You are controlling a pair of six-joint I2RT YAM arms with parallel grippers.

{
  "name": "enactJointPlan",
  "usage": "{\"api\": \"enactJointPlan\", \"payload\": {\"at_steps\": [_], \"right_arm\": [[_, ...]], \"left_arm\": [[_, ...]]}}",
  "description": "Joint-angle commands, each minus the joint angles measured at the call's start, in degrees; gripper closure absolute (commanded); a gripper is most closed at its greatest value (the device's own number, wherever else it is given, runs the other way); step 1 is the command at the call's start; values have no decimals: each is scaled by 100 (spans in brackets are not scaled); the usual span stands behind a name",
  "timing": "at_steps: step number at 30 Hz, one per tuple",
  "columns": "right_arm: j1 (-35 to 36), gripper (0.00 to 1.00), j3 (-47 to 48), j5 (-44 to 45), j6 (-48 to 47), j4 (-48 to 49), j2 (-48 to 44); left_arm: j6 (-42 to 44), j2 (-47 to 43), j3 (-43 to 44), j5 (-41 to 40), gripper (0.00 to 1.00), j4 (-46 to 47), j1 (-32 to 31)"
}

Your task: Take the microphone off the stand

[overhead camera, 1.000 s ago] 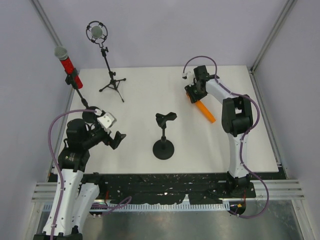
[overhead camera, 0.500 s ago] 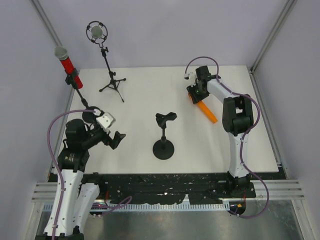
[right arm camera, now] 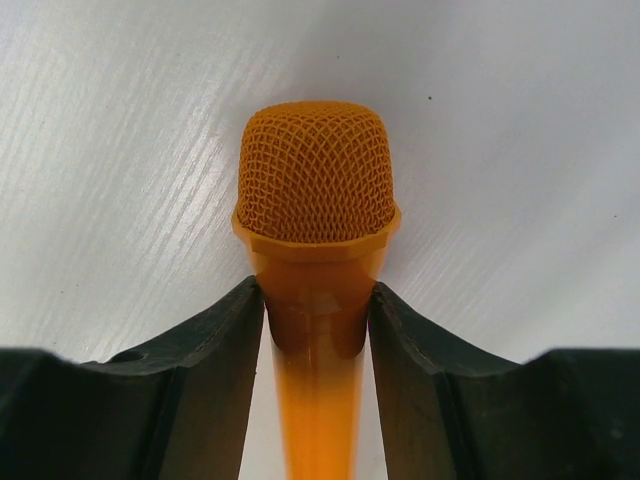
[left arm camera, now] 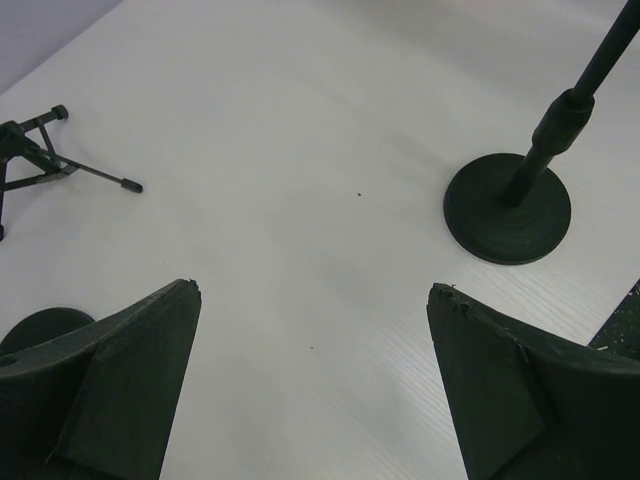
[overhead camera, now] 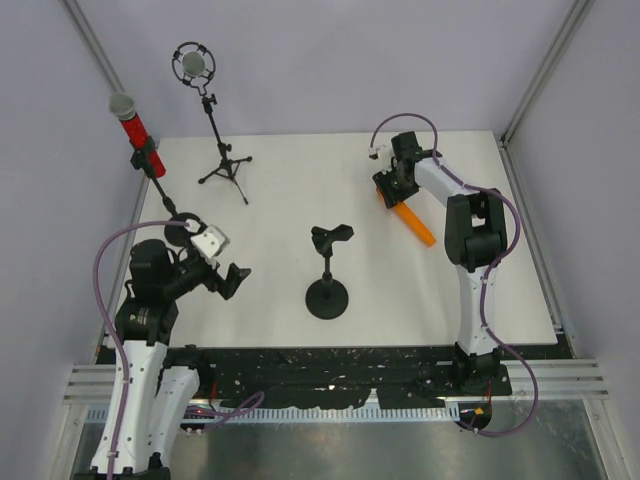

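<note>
Lying on the table, orange microphone sits inside the right gripper.

My orange mesh-headed microphone lies flat on the white table, well apart from my upright black round-based stand.

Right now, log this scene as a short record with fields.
orange mic: lying on the table, right side, off any stand
right gripper: opening around orange mic's neck
left gripper: open, empty, above the table
centre stand: clip empty
red mic: mounted, back left edge
tripod mic: mounted, back left
</note>
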Motion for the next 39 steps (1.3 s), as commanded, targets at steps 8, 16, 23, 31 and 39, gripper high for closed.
{"api": "enactJointPlan", "payload": {"at_steps": [8,16,23,31,39], "right_arm": [[15,44,214,-21,-28,-83,-25],[15,27,188,-83,-37,-48,-122],[6,17,179,-83,-72,-39,-306],[-117,5,-75,-521,-370,49,-1245],[-152,0,-715,-1398,-616,32,-2502]], "left_arm": [[-95,-73,-20,235,1,100,38],[-104,-91,-29,288,0,100,249],[-113,-91,-37,349,0,100,284],[53,-117,-46,752,0,-58,302],[441,-170,-125,1508,0,-269,293]]}}
